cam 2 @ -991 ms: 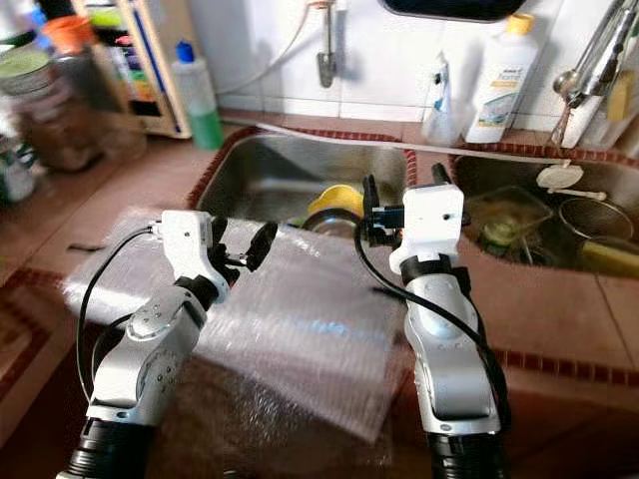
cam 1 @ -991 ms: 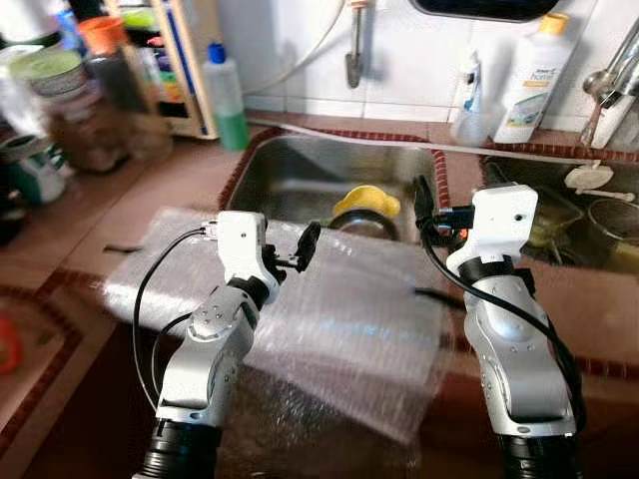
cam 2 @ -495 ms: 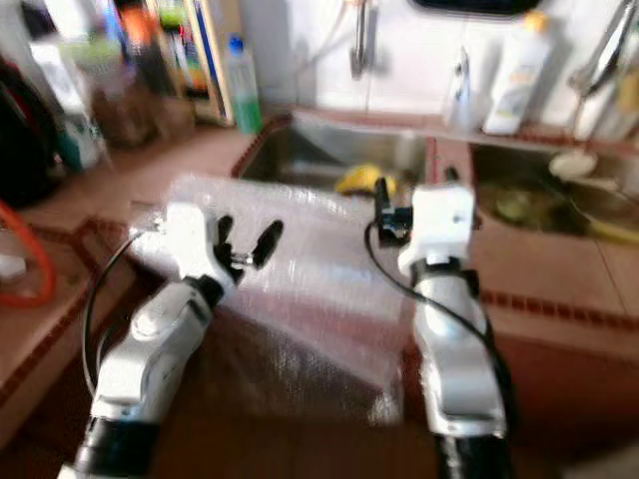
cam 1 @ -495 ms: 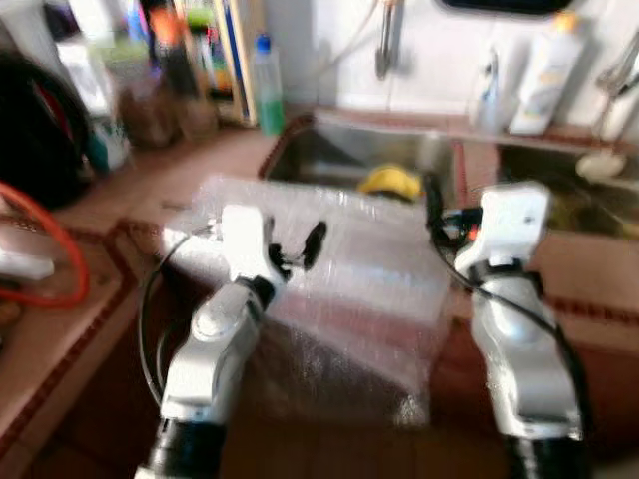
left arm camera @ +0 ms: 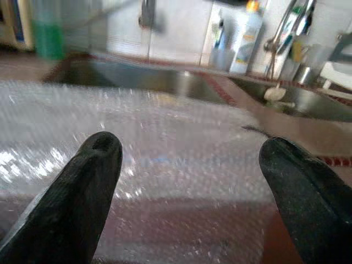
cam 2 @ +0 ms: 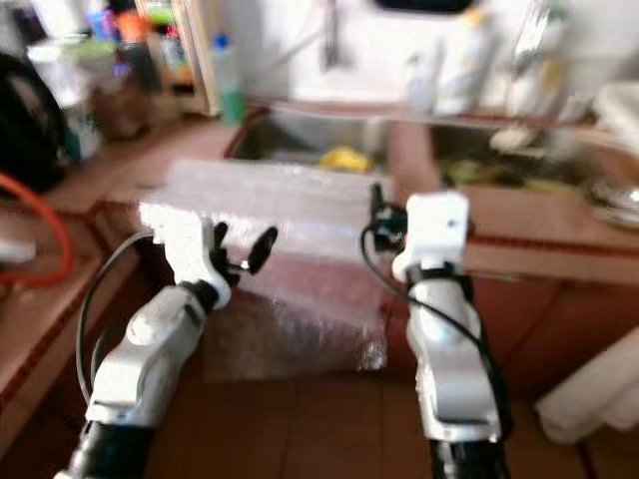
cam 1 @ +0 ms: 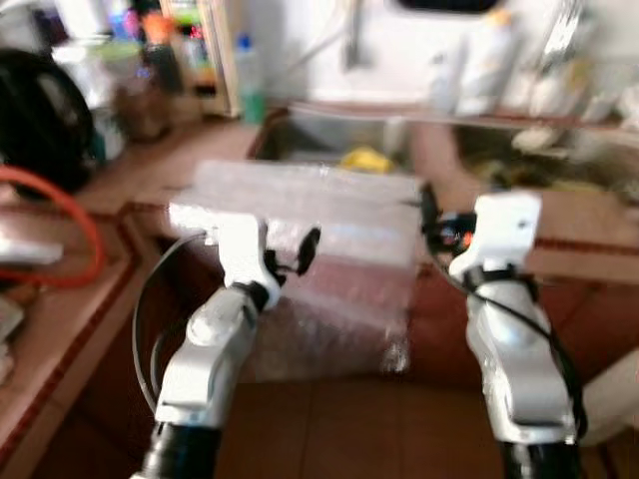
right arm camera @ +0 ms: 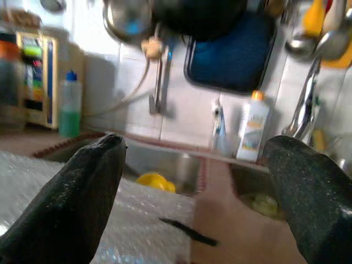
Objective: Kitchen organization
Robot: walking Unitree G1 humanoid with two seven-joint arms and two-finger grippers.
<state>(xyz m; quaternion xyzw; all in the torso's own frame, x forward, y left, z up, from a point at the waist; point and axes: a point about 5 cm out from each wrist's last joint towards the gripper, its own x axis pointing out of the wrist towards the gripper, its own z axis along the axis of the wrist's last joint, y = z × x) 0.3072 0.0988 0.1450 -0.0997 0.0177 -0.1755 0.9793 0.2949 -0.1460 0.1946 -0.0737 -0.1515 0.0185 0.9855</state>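
Left eye view, blurred as if the head is moving: the robot stands facing a tiled counter (cam 1: 150, 175) with a sheet of bubble wrap (cam 1: 319, 200) laid across it, its near edge hanging down over the counter front toward the floor. Behind the sheet is a steel sink (right arm camera: 165, 157) with something yellow (right arm camera: 151, 180) lying in it, and a bottle of green liquid (cam 2: 228, 80) stands at the back by a rack. A white bottle with an orange cap (right arm camera: 253, 129) sits on the ledge under the tap.

Both arms are raised in front of the chest. The left gripper (left arm camera: 192, 181) hovers just above the wrap, its two black fingers spread wide with nothing between them. The right gripper (right arm camera: 198, 187) is likewise wide open and empty, pointing over the sheet toward the sink.

My guess is the wrap is what needs tidying, since it covers the work surface and spills off the edge. To do that well, I'd let the body settle first so the view sharpens, then bring one gripper down onto the hanging edge, where the fingers can close on both faces. Pinching from above on the flat part would likely just slide. The sheet is light and floppy, so a slow pull toward the robot should keep it from dragging things off the counter.
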